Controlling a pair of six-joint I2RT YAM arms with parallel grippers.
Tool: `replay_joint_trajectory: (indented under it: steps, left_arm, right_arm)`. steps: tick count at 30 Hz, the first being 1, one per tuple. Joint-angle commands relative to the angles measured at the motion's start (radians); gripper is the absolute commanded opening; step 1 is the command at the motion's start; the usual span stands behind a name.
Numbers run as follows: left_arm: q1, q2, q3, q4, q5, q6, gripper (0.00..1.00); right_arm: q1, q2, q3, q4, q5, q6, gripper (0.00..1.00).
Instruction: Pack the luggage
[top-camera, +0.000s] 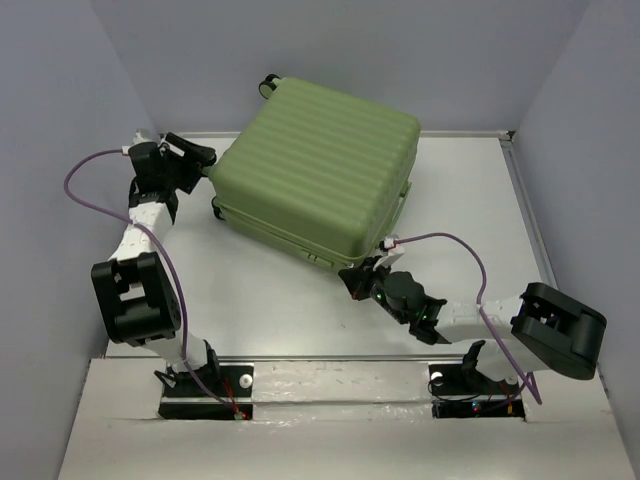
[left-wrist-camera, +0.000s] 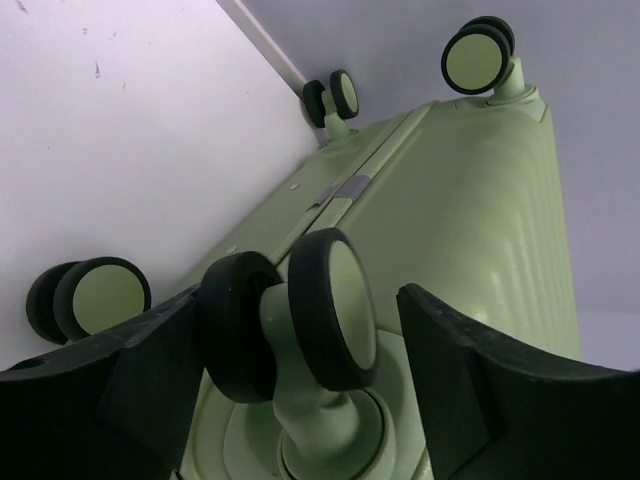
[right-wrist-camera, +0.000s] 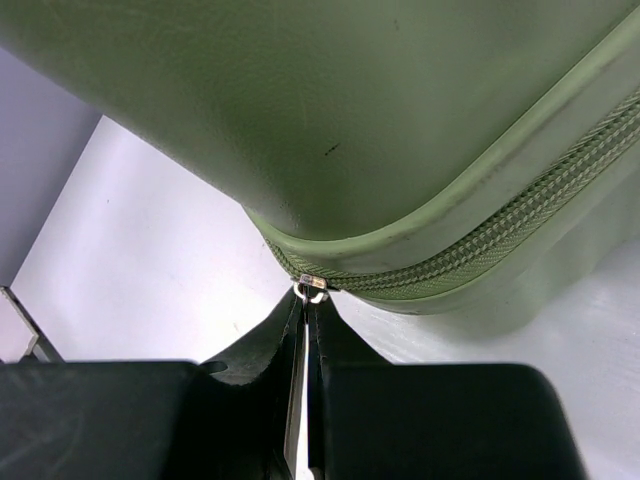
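Right claw (right-wrist-camera: 308, 312) is clenched on the zipper pull (right-wrist-camera: 311, 288) at the near corner of the luggage (top-camera: 320, 170), which lies flat and closed on the desk (top-camera: 270, 300), toward the back wall. Over at its left corner the left claw (left-wrist-camera: 300, 350) stands spread around a caster wheel (left-wrist-camera: 335, 310), gripping nothing. Looks like the zipping step to me: next, drag that pull steadily along the track while the left arm braces the shell.

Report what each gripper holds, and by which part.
Right gripper pinches the luggage by its zipper pull. Left gripper holds nothing: open jaws straddle a caster wheel.
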Motion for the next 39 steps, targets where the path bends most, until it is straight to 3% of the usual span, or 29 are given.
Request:
replay_joint_trajectory:
  steps: [1, 2, 5, 8, 9, 10, 11, 15, 23, 29, 36, 39]
  left_arm:
    - [0.002, -0.01, -0.021, 0.17, 0.042, -0.067, 0.79]
    - [0.002, -0.008, -0.03, 0.176, 0.047, -0.073, 0.78]
    - [0.002, -0.007, -0.055, 0.217, 0.053, -0.092, 0.59]
    - [0.002, -0.005, -0.072, 0.242, 0.056, -0.095, 0.29]
    - [0.002, -0.007, -0.075, 0.248, 0.059, -0.096, 0.29]
    - [0.0, -0.008, -0.084, 0.265, 0.063, -0.092, 0.15]
    - [0.0, -0.013, -0.09, 0.271, 0.067, -0.092, 0.07]
    - [-0.017, -0.063, -0.156, 0.337, 0.076, -0.093, 0.06]
    - [-0.119, -0.143, -0.216, 0.359, 0.174, -0.087, 0.06]
    - [-0.135, -0.35, -0.34, 0.322, 0.241, -0.05, 0.06]
    - [-0.141, -0.439, -0.399, 0.271, 0.246, 0.002, 0.06]
    - [-0.232, -0.426, -0.393, 0.279, 0.234, -0.001, 0.06]
  right_arm:
    - [0.017, -0.001, 0.032, -0.013, -0.077, -0.018, 0.07]
    - [0.017, -0.001, 0.037, -0.016, -0.077, -0.018, 0.07]
    - [0.017, 0.0, 0.049, -0.031, -0.077, -0.024, 0.07]
    - [0.017, 0.007, 0.066, -0.045, -0.082, -0.031, 0.07]
    - [0.017, 0.008, 0.066, -0.047, -0.082, -0.033, 0.07]
    - [0.017, 0.013, 0.073, -0.051, -0.085, -0.034, 0.07]
    - [0.017, 0.014, 0.081, -0.057, -0.085, -0.034, 0.07]
    - [0.035, 0.04, 0.153, -0.117, -0.062, -0.048, 0.07]
    - [0.148, 0.314, 0.579, -0.247, 0.048, -0.154, 0.07]
    - [0.149, 0.458, 0.785, -0.324, 0.022, -0.194, 0.07]
    - [0.092, 0.182, 0.537, -0.318, 0.108, -0.2, 0.07]
    - [0.025, 0.012, 0.407, -0.339, 0.081, -0.18, 0.07]
